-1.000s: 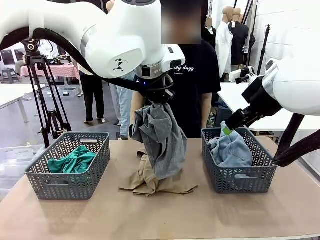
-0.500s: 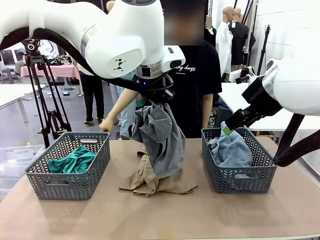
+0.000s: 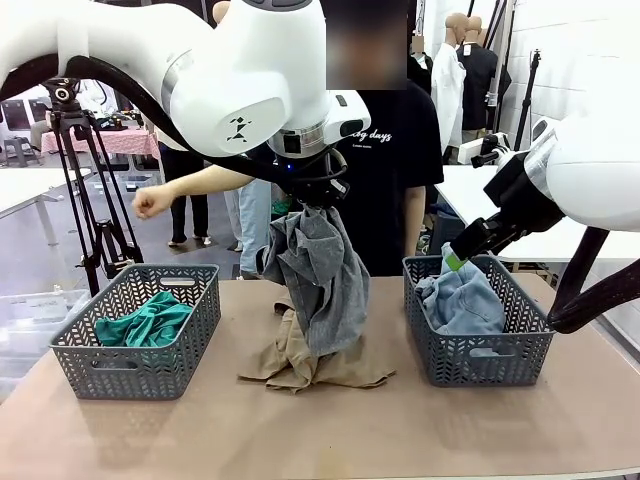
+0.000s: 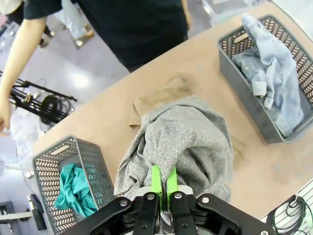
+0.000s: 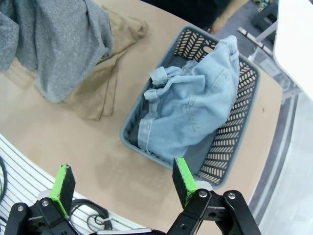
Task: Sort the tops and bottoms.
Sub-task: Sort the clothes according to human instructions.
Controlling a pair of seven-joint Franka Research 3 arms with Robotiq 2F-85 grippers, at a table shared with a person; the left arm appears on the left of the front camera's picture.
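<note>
Currently, centre of frame first.

Grey top (image 3: 320,285): hangs bunched from left gripper (image 3: 318,205), upper centre of front view, with the lower hem hanging free above the khaki top (image 3: 300,368). Lifted off the pile, presumably to separate it for carrying to a basket.

Left gripper: pressed together on a fold of the grey top, green pads (image 4: 155,178) nearly meeting through the cloth in the wrist view.

Khaki top: lies crumpled on table (image 3: 560,430), lower centre, between the two baskets and partly under the grey top. Not yet sorted.

Teal top (image 3: 150,322): sits in left basket (image 3: 135,372), lower left. Marks that basket, by judgement, as the place for tops.

Denim (image 3: 462,300): heaped in right basket (image 3: 480,362), lower right, rising above the rim. Counts as sorted, by the look of it.

Right gripper (image 3: 455,258): spread wide, holding nothing. Hovers well above the right basket, likely parked out of the way.

Person's hand (image 3: 152,202): closed, raised at upper left, well apart from both grippers and all cloth.

Next step, by judgement: calls for moving the grey top toward the left of frame to join the teal top. Risks brushing the khaki top with the hanging hem.
</note>
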